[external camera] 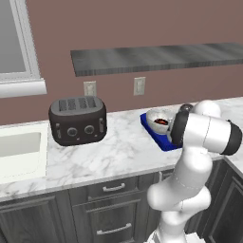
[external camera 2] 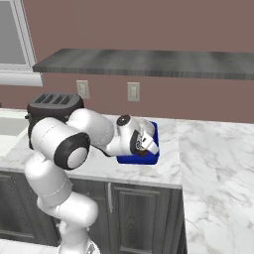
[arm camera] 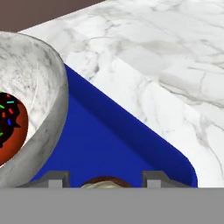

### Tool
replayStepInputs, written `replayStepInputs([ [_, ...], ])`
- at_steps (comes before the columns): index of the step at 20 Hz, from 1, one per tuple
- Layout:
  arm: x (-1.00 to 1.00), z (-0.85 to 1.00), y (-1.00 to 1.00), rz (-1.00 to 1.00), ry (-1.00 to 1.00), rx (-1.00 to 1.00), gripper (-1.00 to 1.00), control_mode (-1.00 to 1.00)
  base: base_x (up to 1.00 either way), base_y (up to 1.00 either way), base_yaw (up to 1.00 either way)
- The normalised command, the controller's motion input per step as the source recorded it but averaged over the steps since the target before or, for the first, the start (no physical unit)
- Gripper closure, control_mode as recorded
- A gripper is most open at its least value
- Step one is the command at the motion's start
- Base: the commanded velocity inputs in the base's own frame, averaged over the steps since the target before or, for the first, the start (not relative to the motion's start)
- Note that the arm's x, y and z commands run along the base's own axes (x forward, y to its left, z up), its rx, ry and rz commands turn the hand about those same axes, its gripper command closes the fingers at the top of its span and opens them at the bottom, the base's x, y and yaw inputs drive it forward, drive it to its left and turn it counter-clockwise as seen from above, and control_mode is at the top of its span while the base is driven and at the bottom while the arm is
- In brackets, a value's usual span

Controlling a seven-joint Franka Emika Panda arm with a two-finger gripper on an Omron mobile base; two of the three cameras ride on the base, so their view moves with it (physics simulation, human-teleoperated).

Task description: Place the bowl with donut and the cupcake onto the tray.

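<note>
Between the jaws (arm camera: pixel 103 180), at the bottom edge of your hand view, you see the cupcake (arm camera: pixel 105 182): only its cream top with a brown rim peeks up, flanked by the two fingertips (arm camera: pixel 56 178). They stand either side of it, but you cannot tell whether they grip it or have let go. Under it lies the tray (arm camera: pixel 109 144), its long axis running from the bench's (external camera: pixel 114 152) front edge towards the wall. Just beside the cupcake, on the same tray, sits the bowl (arm camera: pixel 46 100), upright, with the donut (arm camera: pixel 11 127) inside. Your own arm hides part of the tray from both base cameras. Farther left along the bench stands a toaster (external camera: pixel 77 120), well apart, with a sink (external camera: pixel 19 149) beyond it.
</note>
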Motion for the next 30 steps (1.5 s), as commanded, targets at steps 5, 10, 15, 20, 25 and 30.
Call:
replayStepInputs([
  [5,0.02,0.0,-0.01,0.0,-0.01,0.01,-1.0,-1.0,0.0,0.0,0.0],
  [10,0.04,0.2,-0.09,-0.01,-0.02,0.04,-1.0,-1.0,0.0,0.0,0.0],
  [15,0.06,0.23,-0.1,-0.03,-0.04,0.05,-1.0,-1.0,0.0,0.0,0.0],
  [20,-0.13,0.44,-0.26,-0.05,-0.05,0.07,-1.0,-1.0,0.0,0.0,0.0],
  [25,-0.82,0.72,-0.44,-0.01,-0.22,0.11,-1.0,-1.0,0.0,0.0,0.0],
  [30,-0.79,0.5,-0.43,0.0,-0.31,0.14,-1.0,-1.0,0.0,0.0,0.0],
])
